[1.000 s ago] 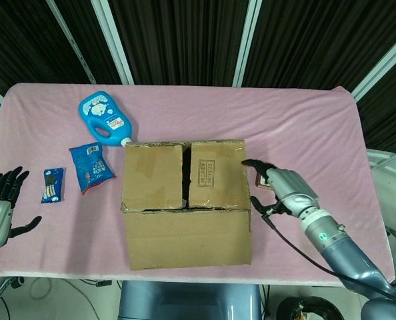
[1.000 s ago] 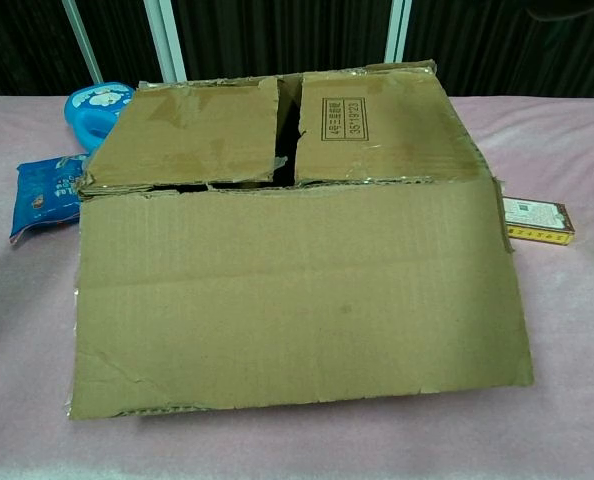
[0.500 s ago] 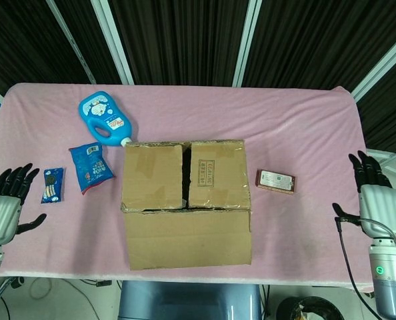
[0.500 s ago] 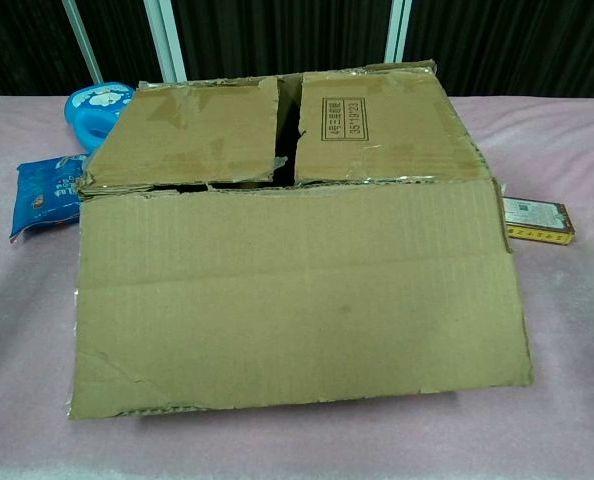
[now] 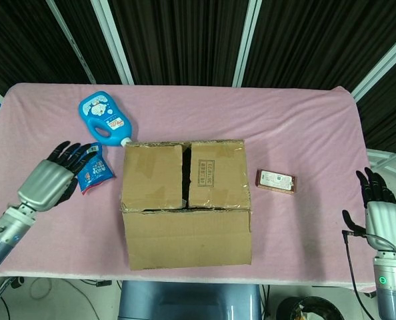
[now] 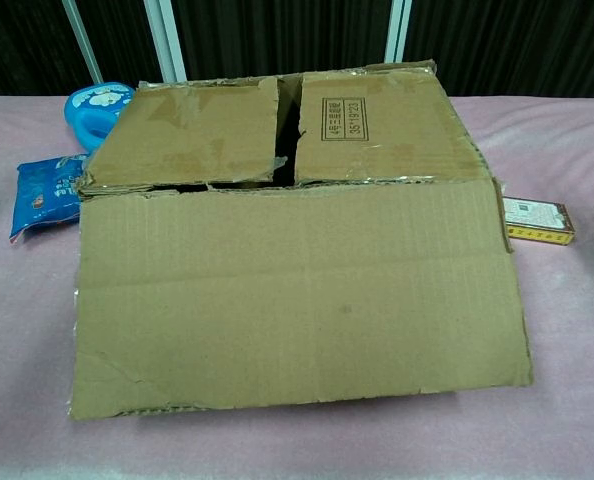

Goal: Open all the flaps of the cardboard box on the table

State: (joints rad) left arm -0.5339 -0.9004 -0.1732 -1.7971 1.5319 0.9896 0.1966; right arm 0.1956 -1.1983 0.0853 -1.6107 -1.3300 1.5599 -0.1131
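The cardboard box point(image 5: 185, 200) stands mid-table, and fills the chest view point(image 6: 297, 260). Its long front flap point(image 5: 187, 238) is folded out toward me. Two side flaps, the left flap point(image 5: 153, 177) and the right flap point(image 5: 217, 175), lie flat over the top with a dark slit between them. My left hand point(image 5: 51, 181) hovers left of the box with fingers spread, holding nothing, its fingertips at a blue snack packet point(image 5: 93, 170). My right hand point(image 5: 382, 215) is at the table's right edge, fingers apart and empty, far from the box. Neither hand shows in the chest view.
A blue bottle point(image 5: 105, 119) lies at the back left, its spout near the box's rear left corner. A small brown carton point(image 5: 275, 181) lies right of the box, also visible in the chest view point(image 6: 537, 220). The pink tablecloth point(image 5: 305, 127) covers the table.
My right hand drew back from the box's right side to the table's right edge. My left hand moved from the left edge in over the small packets toward the box.
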